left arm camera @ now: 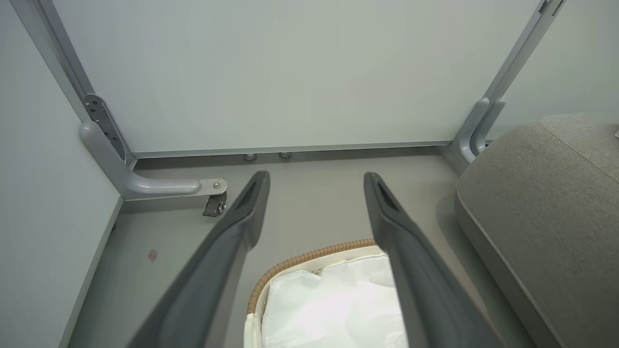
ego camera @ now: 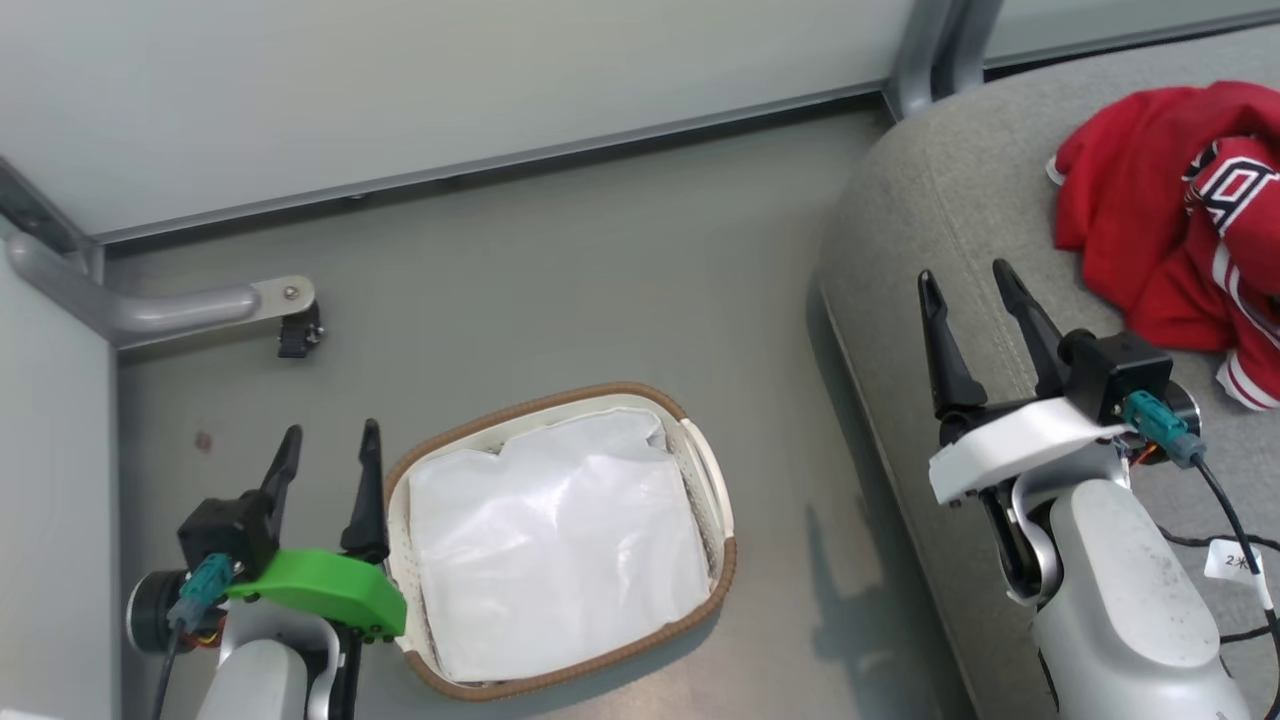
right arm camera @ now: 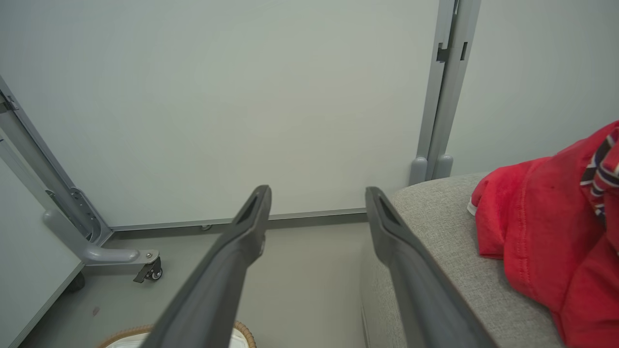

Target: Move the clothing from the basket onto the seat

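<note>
1. Head camera looks steeply down onto basket [ego camera: 708, 470] and seat [ego camera: 960, 200].
2. Left wrist camera, low over the basket, faces the wall [left arm camera: 290, 72].
3. Right wrist camera, beside the seat, faces that same wall.

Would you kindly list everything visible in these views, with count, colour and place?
clothing: one heap, pieces uncountable, red with white trim, on the seat.
seat: one, grey, at the right.
basket: one, off-white with brown rim, on the grey floor.
liner: one, white, inside the basket.
caster foot: one, grey leg with black wheel, far left.
wall panels: pale, behind.
left gripper: one, dark fingers, open, beside the basket.
right gripper: one, dark fingers, open, over the seat's edge.
</note>
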